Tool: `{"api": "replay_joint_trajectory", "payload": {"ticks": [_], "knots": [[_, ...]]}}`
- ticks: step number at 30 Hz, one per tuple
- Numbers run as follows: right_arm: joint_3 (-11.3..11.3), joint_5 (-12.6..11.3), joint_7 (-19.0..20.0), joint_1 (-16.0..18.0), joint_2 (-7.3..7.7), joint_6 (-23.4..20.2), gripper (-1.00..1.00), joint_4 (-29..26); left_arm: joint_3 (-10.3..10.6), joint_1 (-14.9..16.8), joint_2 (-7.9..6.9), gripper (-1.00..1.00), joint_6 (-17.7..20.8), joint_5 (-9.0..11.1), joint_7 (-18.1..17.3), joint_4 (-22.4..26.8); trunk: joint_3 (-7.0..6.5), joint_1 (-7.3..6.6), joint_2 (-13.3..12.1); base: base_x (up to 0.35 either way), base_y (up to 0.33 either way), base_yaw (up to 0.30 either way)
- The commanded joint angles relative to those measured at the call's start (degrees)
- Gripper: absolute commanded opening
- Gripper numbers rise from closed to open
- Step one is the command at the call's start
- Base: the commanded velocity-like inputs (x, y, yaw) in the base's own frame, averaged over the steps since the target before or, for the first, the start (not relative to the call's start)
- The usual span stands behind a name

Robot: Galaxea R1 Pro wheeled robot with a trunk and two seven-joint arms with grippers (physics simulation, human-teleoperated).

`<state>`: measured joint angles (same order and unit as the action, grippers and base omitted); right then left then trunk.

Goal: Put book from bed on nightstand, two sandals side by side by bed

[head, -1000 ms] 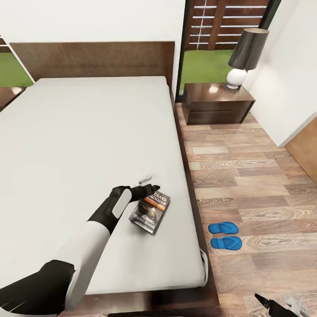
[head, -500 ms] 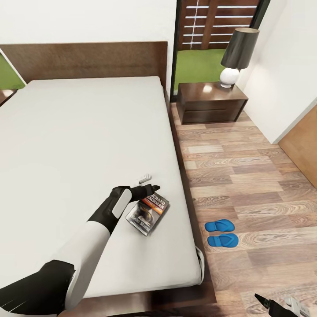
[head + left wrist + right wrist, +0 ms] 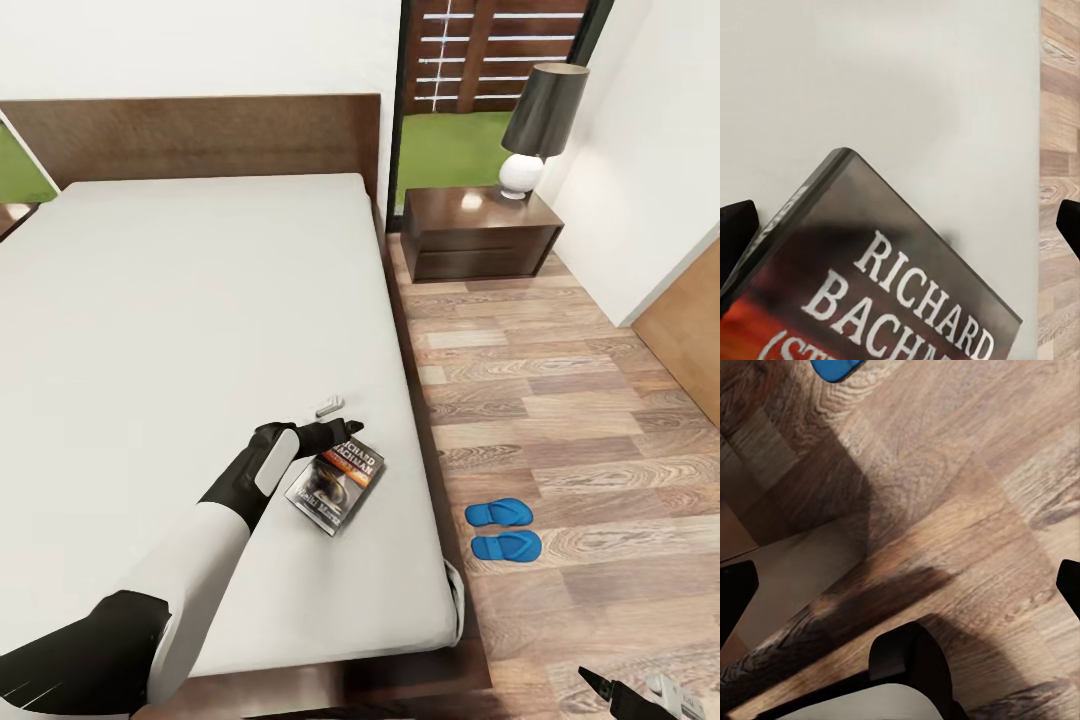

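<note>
Left wrist view: the left gripper (image 3: 900,217) has its jaws apart, straddling the book (image 3: 881,277), which lies flat on the bed (image 3: 150,300) near its right edge. Thin, light and stiff, it looks best pinched across an edge. Nothing differs from half a second ago.

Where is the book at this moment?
In the head view, the book lies flat on the bed, near the mattress edge that faces the sandals, with the left gripper at its top end.
</note>
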<state>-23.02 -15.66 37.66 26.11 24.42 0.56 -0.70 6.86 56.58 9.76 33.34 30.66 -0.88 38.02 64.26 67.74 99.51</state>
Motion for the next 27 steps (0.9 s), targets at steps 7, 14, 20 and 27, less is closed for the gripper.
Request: {"api": "replay_joint_trajectory", "payload": {"ticks": [7,14,20,27], "knots": [[0.26,-0.51,0.22,0.01,0.03,0.06,1.0,0.1,0.0,0.02,0.0,1.0,0.19,-0.07,-0.09,0.04,0.03,0.0,0.02,-0.158,0.0,0.0],[0.26,-0.51,0.22,0.01,0.03,0.06,1.0,0.09,0.0,0.02,0.0,1.0,0.23,-0.06,-0.09,0.04,0.03,0.0,0.02,-0.046,0.0,0.0],[0.26,-0.51,0.22,0.01,0.03,0.06,1.0,0.08,0.0,0.02,0.0,1.0,0.2,-0.04,-0.09,0.04,0.03,0.0,0.02,-0.005,0.0,0.0],[0.26,-0.51,0.22,0.04,0.02,0.1,1.0,0.08,0.0,0.02,0.0,1.0,0.21,-0.04,-0.09,0.04,0.03,0.0,0.02,-0.003,0.0,0.0]]}}
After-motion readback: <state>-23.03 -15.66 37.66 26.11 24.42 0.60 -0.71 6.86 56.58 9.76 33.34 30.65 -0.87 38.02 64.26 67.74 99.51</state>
